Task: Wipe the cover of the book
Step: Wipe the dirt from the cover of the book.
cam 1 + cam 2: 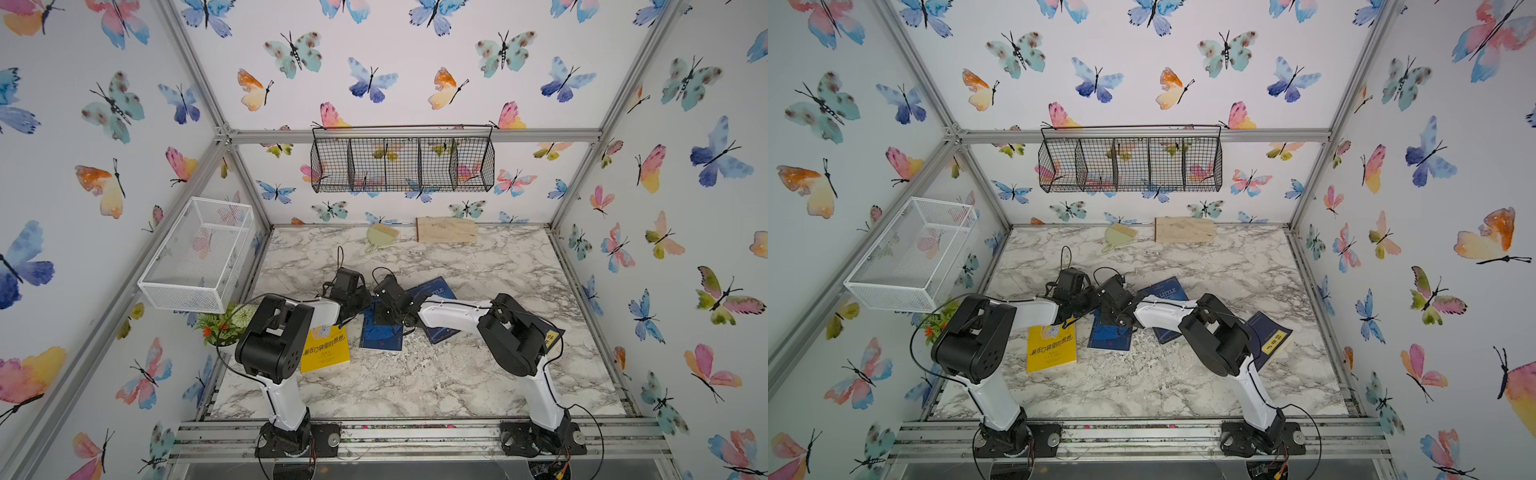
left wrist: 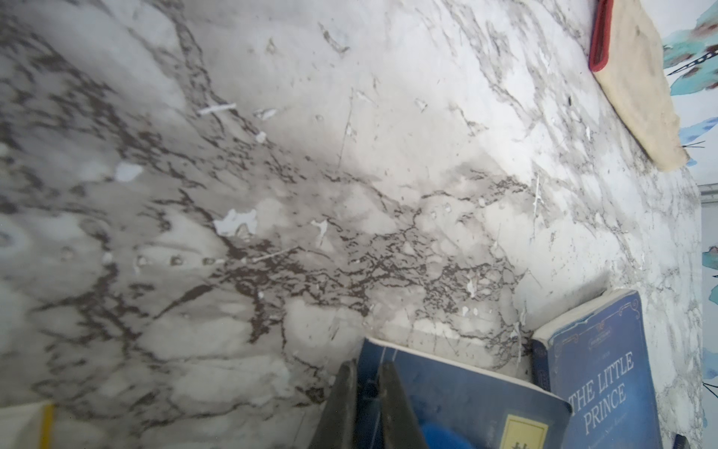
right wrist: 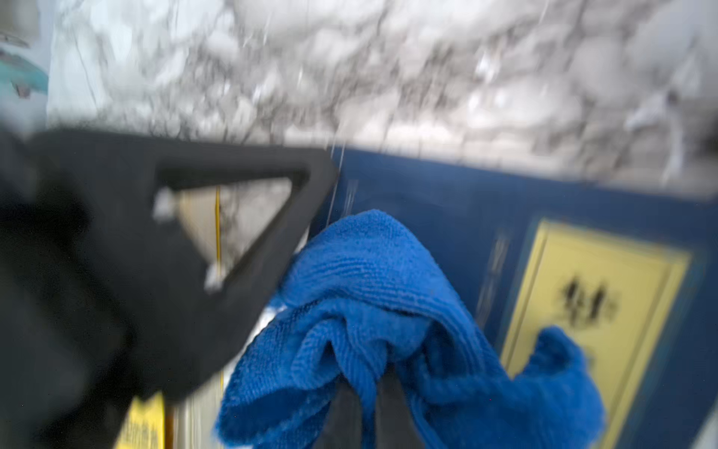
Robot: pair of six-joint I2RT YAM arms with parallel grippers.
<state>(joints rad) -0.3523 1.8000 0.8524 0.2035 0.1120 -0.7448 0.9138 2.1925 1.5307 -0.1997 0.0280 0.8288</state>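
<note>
A dark blue book [image 1: 380, 336] with a yellow label [image 3: 594, 303] lies flat mid-table, seen in both top views [image 1: 1111, 338]. My right gripper [image 3: 367, 373] is shut on a bunched blue cloth [image 3: 369, 295] that rests on the book's cover [image 3: 447, 202]. The left gripper [image 2: 367, 373] is shut, its tips down on the book's corner [image 2: 466, 396] close to the cloth. Seen from a top view, the two gripper heads meet over the book's far end: left [image 1: 361, 309], right [image 1: 384, 318]. The right wrist view is blurred.
A yellow book [image 1: 324, 349] lies just left of the blue one, "The Little Prince" [image 1: 436, 291] just right, another dark book [image 1: 555, 336] under the right arm. A green brush [image 1: 382, 237] and beige cloth [image 1: 446, 229] sit at the back. White basket [image 1: 195, 253] and plant [image 1: 220, 324] stand left.
</note>
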